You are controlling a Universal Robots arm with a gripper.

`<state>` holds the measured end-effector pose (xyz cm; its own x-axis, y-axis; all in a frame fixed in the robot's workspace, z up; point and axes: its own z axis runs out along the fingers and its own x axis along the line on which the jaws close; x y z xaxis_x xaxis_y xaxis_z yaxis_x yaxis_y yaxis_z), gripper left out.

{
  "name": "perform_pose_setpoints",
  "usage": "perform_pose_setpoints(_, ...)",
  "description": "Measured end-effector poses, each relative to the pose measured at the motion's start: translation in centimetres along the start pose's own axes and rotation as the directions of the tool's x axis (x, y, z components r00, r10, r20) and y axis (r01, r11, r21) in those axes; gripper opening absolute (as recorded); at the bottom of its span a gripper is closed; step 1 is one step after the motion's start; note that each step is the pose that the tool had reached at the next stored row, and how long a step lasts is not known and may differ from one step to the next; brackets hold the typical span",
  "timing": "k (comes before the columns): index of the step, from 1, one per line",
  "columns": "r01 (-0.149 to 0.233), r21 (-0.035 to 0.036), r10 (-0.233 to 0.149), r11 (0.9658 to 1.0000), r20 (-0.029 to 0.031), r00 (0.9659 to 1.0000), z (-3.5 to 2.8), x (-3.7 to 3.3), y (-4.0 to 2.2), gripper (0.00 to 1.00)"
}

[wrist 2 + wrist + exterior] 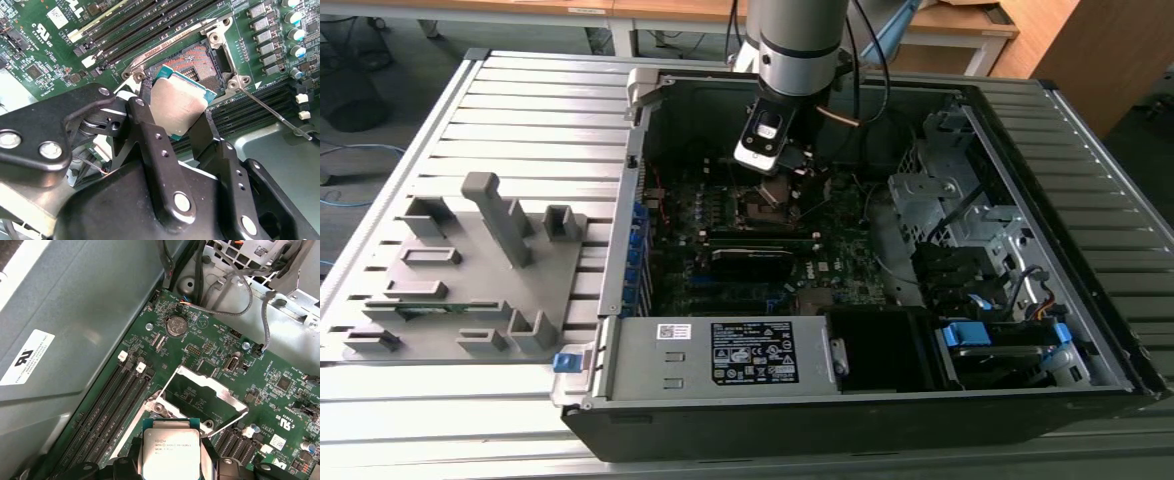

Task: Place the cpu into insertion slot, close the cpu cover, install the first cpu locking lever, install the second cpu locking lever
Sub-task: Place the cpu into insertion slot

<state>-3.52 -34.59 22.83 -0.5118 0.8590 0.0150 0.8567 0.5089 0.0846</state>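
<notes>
Remote station report. The black two-fingered gripper (785,178) on the grey arm is down inside the open black computer case (1067,300), which lies on the slatted grey metal table (534,90).

Claw state: the fingers (150,125) are clamped on the cpu (179,106), a small flat square chip with a dull grey metal top and a green edge. One finger presses each of two opposite sides, as both wrist views show.

Location of the cpu: in the second wrist view it hangs over one corner of the insertion slot (197,60), a small square dark socket edged in shiny metal on the green circuit board (45,45). Most of the socket's contact field lies uncovered beyond the chip. I cannot tell whether the chip touches the socket.

The cpu cover (212,388), a thin silvery square frame with a cut-out middle, stands open just beyond the chip in the first wrist view; green board shows through its opening.

One locking lever (270,111), a thin bright wire rod, runs out from a corner of the socket, unlatched.

Also noted: long black memory slots (115,410) run beside the socket and a round silver coin cell (176,326) sits farther along the board. In the exterior view, a grey box with a white label (720,352) sits at the case's near side, and a grey moulded fixture with upright posts (467,270) lies on the table at that view's left.
</notes>
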Motion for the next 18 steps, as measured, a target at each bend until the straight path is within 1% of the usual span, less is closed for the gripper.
perform_pose_setpoints(5,-0.003,0.0000,0.003,1.0000,0.0003,1.0000,0.00,0.00,0.00,0.54)
perform_pose_setpoints(6,-0.012,-0.0002,0.012,0.9999,0.0010,0.9999,0.02,0.00,0.00,0.54)
perform_pose_setpoints(8,-0.040,-0.0007,0.040,0.9992,0.0034,0.9992,0.06,0.01,-0.01,0.54)
perform_pose_setpoints(10,-0.073,-0.0014,0.073,0.9973,0.0062,0.9973,0.10,0.00,-0.01,0.54)
perform_pose_setpoints(12,-0.108,-0.0021,0.108,0.9941,0.0091,0.9941,0.13,0.00,-0.01,0.54)
perform_pose_setpoints(14,-0.144,-0.0031,0.144,0.9895,0.0120,0.9895,0.17,0.00,-0.02,0.54)
perform_pose_setpoints(16,-0.179,-0.0040,0.179,0.9839,0.0149,0.9837,0.20,0.00,-0.02,0.54)
perform_pose_setpoints(18,-0.212,-0.0050,0.212,0.9772,0.0177,0.9770,0.23,0.00,-0.02,0.54)
